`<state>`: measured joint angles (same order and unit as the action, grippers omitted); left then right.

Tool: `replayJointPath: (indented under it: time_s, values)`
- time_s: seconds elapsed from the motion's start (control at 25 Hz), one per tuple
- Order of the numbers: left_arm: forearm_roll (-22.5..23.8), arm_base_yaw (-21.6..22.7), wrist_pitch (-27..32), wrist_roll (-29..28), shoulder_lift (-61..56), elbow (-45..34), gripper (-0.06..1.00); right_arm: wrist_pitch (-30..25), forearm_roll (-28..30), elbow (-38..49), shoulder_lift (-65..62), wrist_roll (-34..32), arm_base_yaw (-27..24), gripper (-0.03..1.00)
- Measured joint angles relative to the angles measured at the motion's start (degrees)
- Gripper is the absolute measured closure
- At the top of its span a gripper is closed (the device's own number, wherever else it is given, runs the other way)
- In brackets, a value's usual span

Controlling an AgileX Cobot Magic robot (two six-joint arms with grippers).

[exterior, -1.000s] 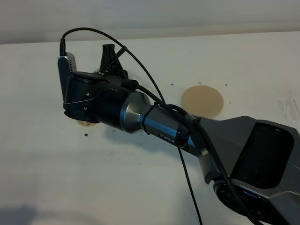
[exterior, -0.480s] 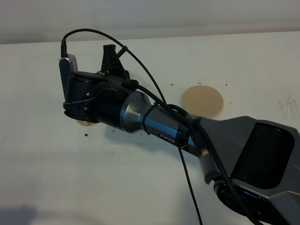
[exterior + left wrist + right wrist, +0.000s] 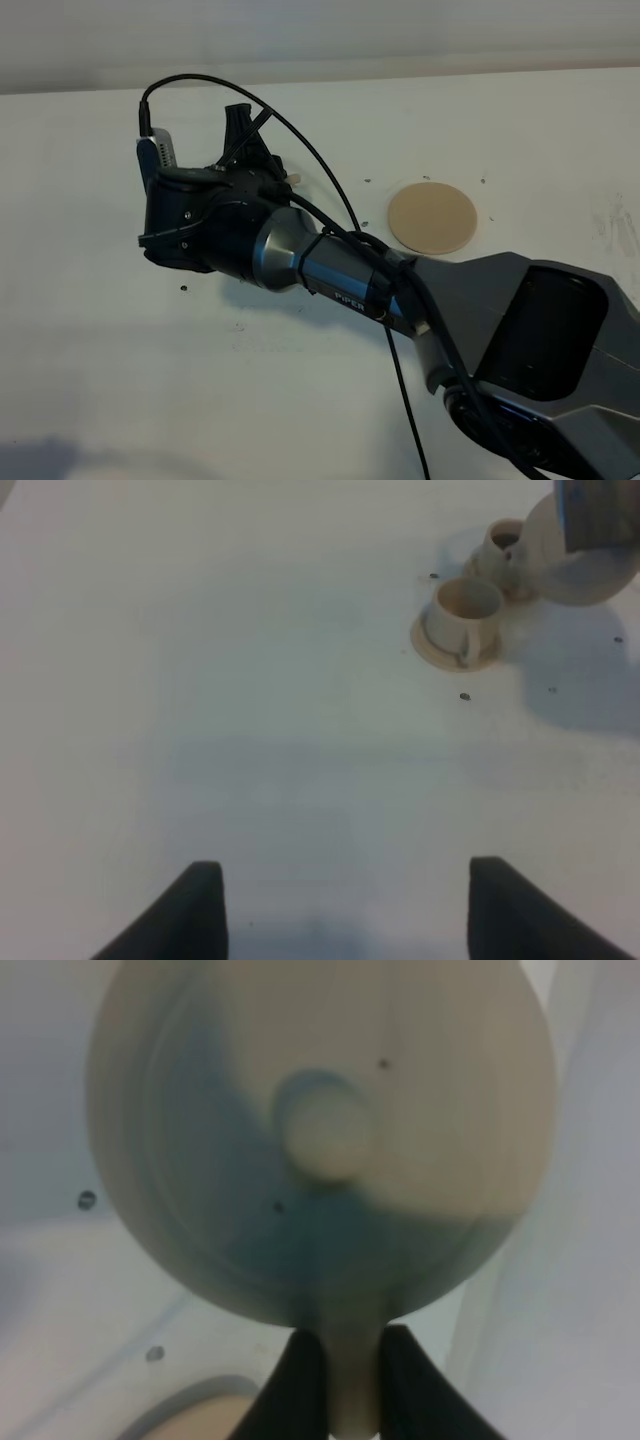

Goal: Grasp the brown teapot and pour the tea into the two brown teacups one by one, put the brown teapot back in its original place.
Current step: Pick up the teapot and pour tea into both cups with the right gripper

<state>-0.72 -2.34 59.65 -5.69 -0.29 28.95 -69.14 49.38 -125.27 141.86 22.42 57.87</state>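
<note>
In the right wrist view my right gripper (image 3: 340, 1375) is shut on the loop handle of the brown teapot (image 3: 320, 1130), seen from above its knobbed lid. In the left wrist view the teapot (image 3: 580, 570) hangs right beside the farther teacup (image 3: 503, 542); the nearer teacup (image 3: 465, 605) stands on its saucer (image 3: 440, 650). My left gripper (image 3: 340, 910) is open and empty, well away from the cups. In the high view my right arm (image 3: 210, 215) hides the teapot and both cups. The round tan coaster (image 3: 432, 217) lies bare to the right of the arm.
The white table (image 3: 120, 380) carries a few small dark specks near the cups (image 3: 464, 696). Black cables (image 3: 400, 400) loop over the right arm. A curved tan edge (image 3: 200, 1415) shows below the teapot in the right wrist view.
My right arm's wrist has shifted slightly down and to the right and turned a little. The saucer edge that showed under the wrist is now covered.
</note>
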Motion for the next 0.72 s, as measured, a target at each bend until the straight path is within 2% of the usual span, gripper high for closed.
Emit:
replayJointPath:
  time_s: [0.72]
  values:
    - [0.0,0.0,0.0,0.0,0.0,0.0,0.42,1.38,5.53,0.0,1.88,-0.22,1.2,0.84]
